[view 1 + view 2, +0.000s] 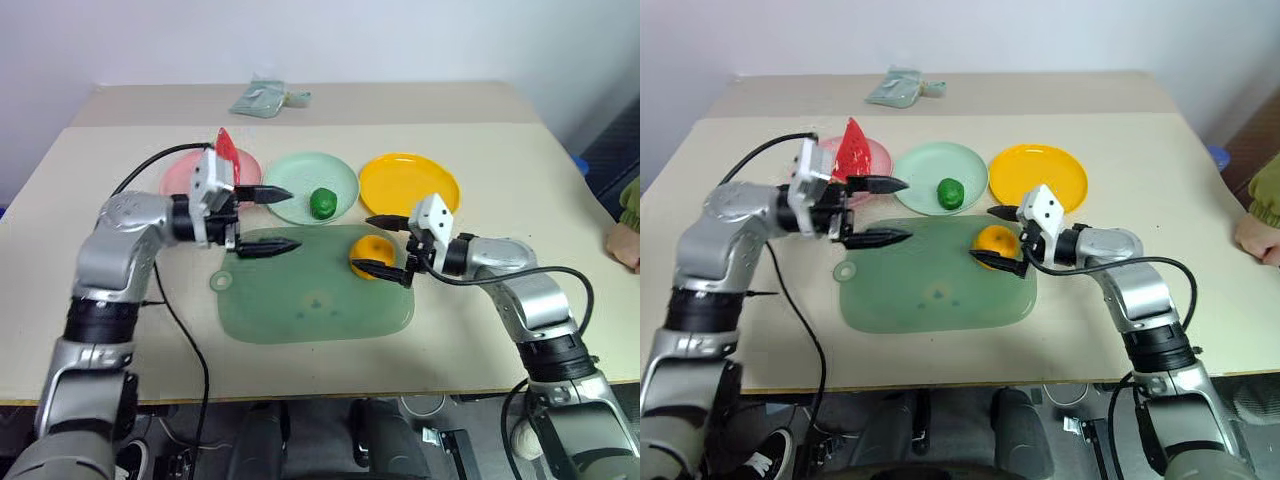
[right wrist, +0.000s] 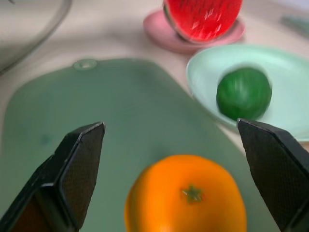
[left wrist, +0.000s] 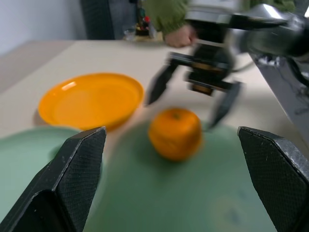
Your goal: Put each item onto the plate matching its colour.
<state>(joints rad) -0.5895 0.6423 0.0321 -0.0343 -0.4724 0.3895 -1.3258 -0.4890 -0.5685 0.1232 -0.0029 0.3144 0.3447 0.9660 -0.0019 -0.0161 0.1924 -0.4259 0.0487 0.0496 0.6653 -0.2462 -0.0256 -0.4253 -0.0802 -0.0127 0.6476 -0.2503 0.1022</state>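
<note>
**Desk:** What's the surface like from your seat?

**Me:** I'm over a pale beige worktop (image 1: pixel 480 330), matte and plain, with a seam running across it toward the far side. Beyond it stands a bare white wall. A crumpled pale-green bag (image 1: pixel 262 98) lies on the far strip, and a person's hand (image 1: pixel 626 243) with a green sleeve rests at the right edge.

**Desk:** Any labels or writing?

**Me:** Nothing I can read on the plates, the mat or the bag.

**Desk:** Where are the items?

**Me:** The watermelon wedge (image 1: pixel 851 150) stands upright on the pink plate (image 1: pixel 876 152). The dark-green ball (image 1: pixel 322 203) sits in the mint plate (image 1: pixel 300 178). The yellow-orange plate (image 1: pixel 408 181) is bare, and the orange (image 1: pixel 996 241) lies on the translucent green mat (image 1: pixel 300 295), at its corner nearest that plate.

**Desk:** And your jaws?

**Me:** Left gripper (image 1: pixel 269 220) hangs over the mat's far-left corner, pointing across to the right, jaws spread wide and holding nothing. Right gripper (image 1: pixel 385 244) is at the orange, jaws spread with one finger on either side of it. In the right wrist view there's a gap between each finger and the fruit, so no pinch. The left wrist view shows the same: open jaws straddling the orange.
</note>
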